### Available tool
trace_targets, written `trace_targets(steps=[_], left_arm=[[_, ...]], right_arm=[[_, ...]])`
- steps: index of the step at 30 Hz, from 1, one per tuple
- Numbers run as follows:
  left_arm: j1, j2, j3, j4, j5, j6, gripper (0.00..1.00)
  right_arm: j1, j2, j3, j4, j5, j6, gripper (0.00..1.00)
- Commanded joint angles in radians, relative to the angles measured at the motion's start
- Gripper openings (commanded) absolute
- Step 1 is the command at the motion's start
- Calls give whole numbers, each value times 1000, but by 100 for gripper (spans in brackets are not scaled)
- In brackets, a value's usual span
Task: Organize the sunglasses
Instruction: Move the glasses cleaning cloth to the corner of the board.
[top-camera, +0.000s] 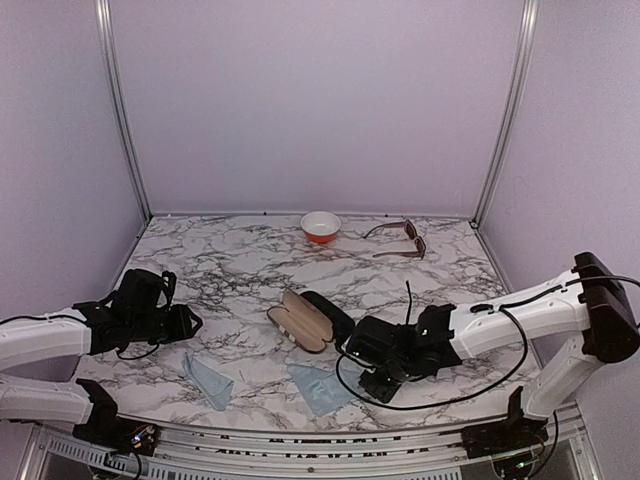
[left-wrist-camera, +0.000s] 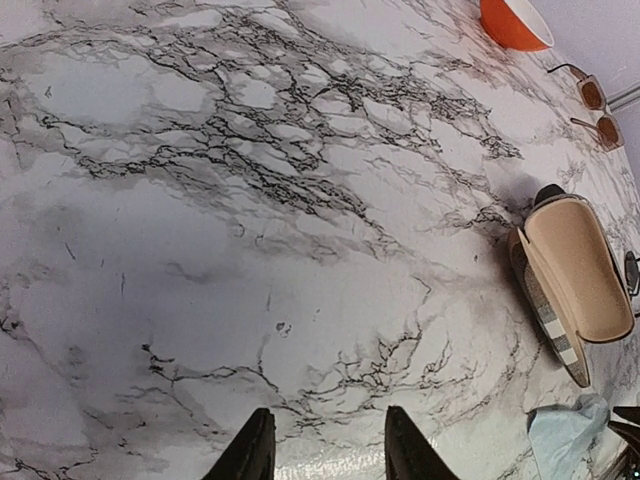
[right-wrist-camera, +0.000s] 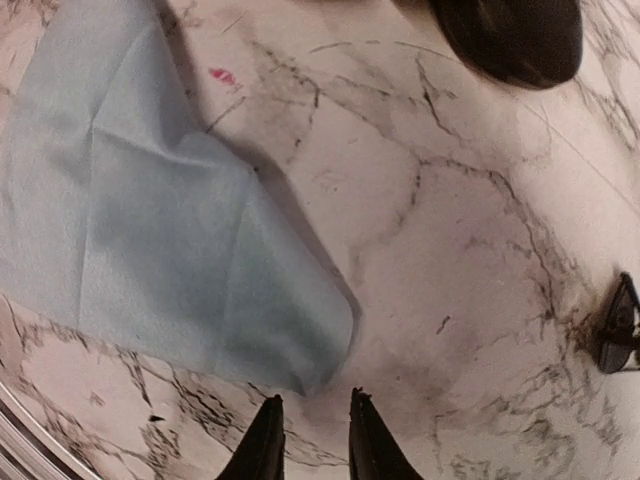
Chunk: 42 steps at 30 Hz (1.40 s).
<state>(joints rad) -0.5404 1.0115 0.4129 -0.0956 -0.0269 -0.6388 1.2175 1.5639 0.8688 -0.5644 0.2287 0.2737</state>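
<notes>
Marble-top table (top-camera: 230, 270) inside a booth of pale lilac walls (top-camera: 320, 100); two robot arms reaching in from near edge. Brown sunglasses (top-camera: 400, 241) lying at far right-rear of tabletop, close to back wall; arms unfolded and pointing left, lenses at the right end; well apart from both grippers, nothing touching them. Just left of them, orange bowl (top-camera: 320, 226) w/ white inside, upright, near but not touching. Black pair not clearly made out in any view; small dark piece (right-wrist-camera: 615, 330) at rt edge of right-wrist view, cannot tell what. Mid-table, oblong open case (top-camera: 300, 320) lying w/ tan lining up; black case (top-camera: 335, 312) alongside, touching its right side. Nearer the front edge, light-blue cloth (top-camera: 208, 380) at front-left, flat on the marble; second cloth (top-camera: 320, 388) at front-centre, just below the two cases, one corner slightly lifted. Right gripper (right-wrist-camera: 314, 398) low over bare marble just beside that cloth's corner, black case beyond it; fingers only a narrow slit apart, nothing between them. Left gripper (left-wrist-camera: 328, 412) over bare marble at table's left side, well apart from cases and cloths; fingers moderately spread, gripping nothing; open case, bowl and brown sunglasses all off toward the rt edge of its wrist view.
</notes>
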Motion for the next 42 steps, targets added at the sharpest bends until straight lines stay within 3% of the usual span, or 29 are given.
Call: trace_targets(steps=[1, 4, 9, 20, 35, 42], left_arm=[[-8, 20, 7, 54, -11, 20, 38], [-10, 32, 9, 65, -13, 26, 38], [-9, 42, 7, 78, -13, 34, 38], [-9, 18, -21, 78, -14, 29, 38], [-9, 25, -28, 83, -12, 25, 38], [-9, 26, -36, 89, -13, 20, 38]], right_arm=[[13, -29, 72, -57, 33, 4, 30], [70, -18, 140, -45, 7, -4, 35], [141, 24, 212, 50, -92, -14, 35], [156, 185, 246, 107, -153, 13, 34], [163, 275, 253, 111, -159, 21, 35], [162, 310, 191, 112, -132, 32, 22]])
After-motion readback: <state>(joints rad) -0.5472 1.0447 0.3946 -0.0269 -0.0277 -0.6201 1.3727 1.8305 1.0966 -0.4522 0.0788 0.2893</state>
